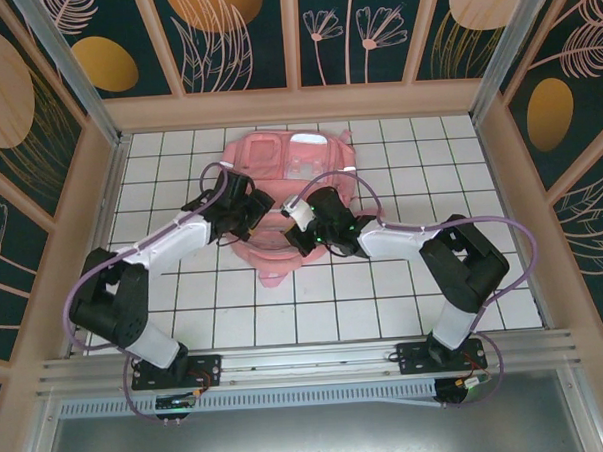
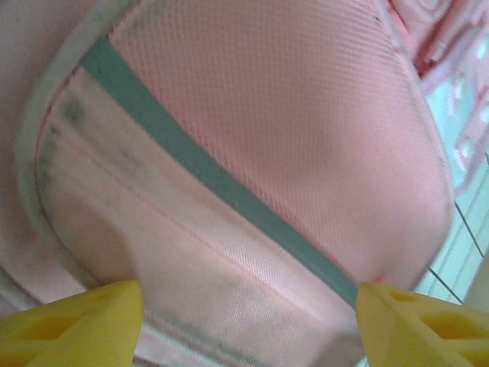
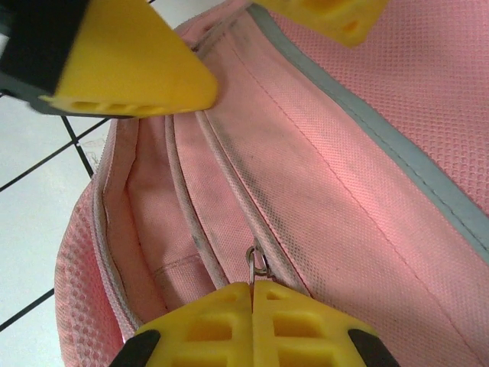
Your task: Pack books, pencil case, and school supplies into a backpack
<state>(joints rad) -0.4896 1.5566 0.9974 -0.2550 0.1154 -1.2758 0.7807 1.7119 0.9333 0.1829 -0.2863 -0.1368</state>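
The pink backpack (image 1: pixel 298 156) lies flat on the white tiled bench (image 1: pixel 384 292), in the middle and a little to the far side. Both arms reach over its near end, and the two tools are close to each other there.

The left tool (image 1: pixel 261 218) is spread. In the left wrist view its yellow fingers (image 2: pixel 76 321) stand wide apart, with pink mesh fabric and a grey strip (image 2: pixel 221 183) of the backpack between them. I cannot see anything held by them.

The right tool (image 3: pixel 252 325) is pressed together. A small metal ring (image 3: pixel 259 264) of the zipper sits exactly at its fingertips, and the lower end of the ring goes in between them, so this tool pinches the ring. Left of the zipper line the backpack is partly open and shows pink lining (image 3: pixel 149 222). The fingers of the left tool (image 3: pixel 130 69) hang just above this place.
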